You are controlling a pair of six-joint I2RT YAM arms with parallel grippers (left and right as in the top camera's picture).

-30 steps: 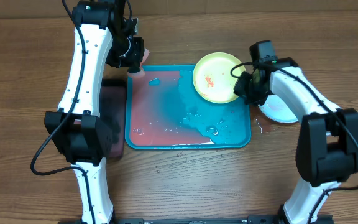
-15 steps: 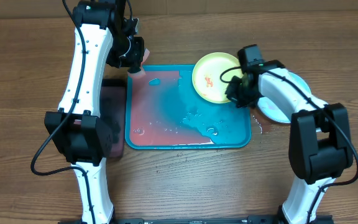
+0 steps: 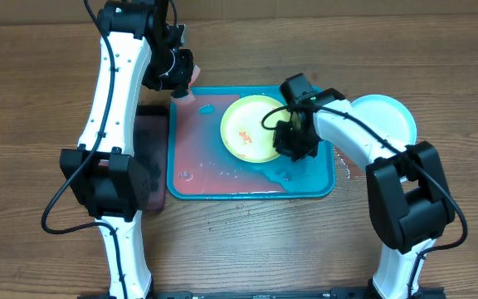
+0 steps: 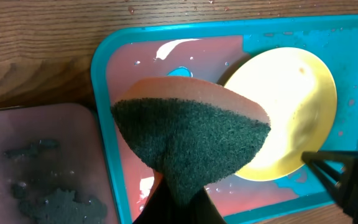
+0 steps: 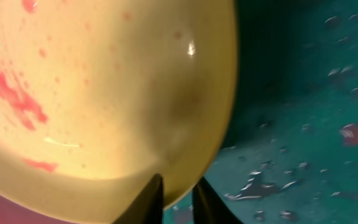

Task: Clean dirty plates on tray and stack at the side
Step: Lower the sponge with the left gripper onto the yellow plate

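Right pincer (image 3: 293,141) opening at lime-green plate (image 3: 251,129) rim, mid tray (image 3: 305,178) | left pincer (image 3: 177,79) gripping sponge (image 4: 191,137) above tray's upper-left corner | light blue plate (image 3: 384,116) right | maroon tray (image 3: 149,158) left

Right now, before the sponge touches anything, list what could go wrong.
1. The right gripper is opening at the very rim of the lime-green plate, which looks wet; it may slip out.
2. The sponge in the left gripper would press away from that gripper, possibly tipping the plate.
3. The tray holds pooled water, so a dropped plate could splash it onto the table.
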